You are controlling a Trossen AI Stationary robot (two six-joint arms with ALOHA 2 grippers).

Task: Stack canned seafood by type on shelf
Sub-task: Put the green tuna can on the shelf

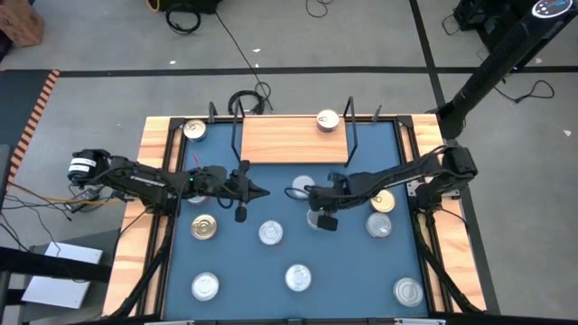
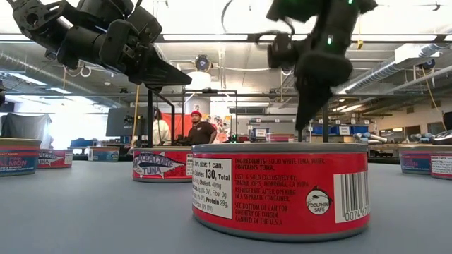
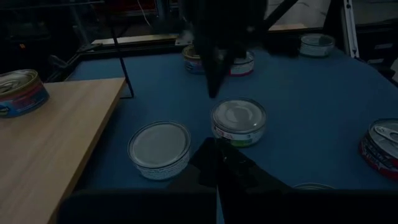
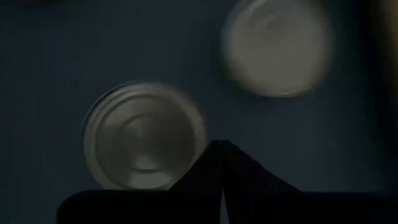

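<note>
The shelf (image 1: 293, 138), a light wooden board with black wire uprights, lies at the table's far side and carries one can (image 1: 328, 120). Several more cans of seafood stand on their bases on the blue table, among them silver-lidded ones (image 1: 270, 233), (image 1: 298, 277) and a gold-lidded one (image 1: 204, 227). My left gripper (image 1: 263, 191) hangs shut above the table's middle, pointing toward the right. My right gripper (image 1: 325, 200) is shut too, slanting down above a silver-lidded can (image 4: 144, 135). In the low view a red-labelled tuna can (image 2: 282, 190) fills the foreground.
One can (image 1: 194, 130) stands on the table left of the shelf. Two cans (image 1: 383, 200), (image 1: 378, 226) sit under my right arm, others near the front edge (image 1: 205, 287), (image 1: 408, 291). A wooden rim (image 1: 144, 208) surrounds the table. People (image 2: 201, 129) show in the room behind.
</note>
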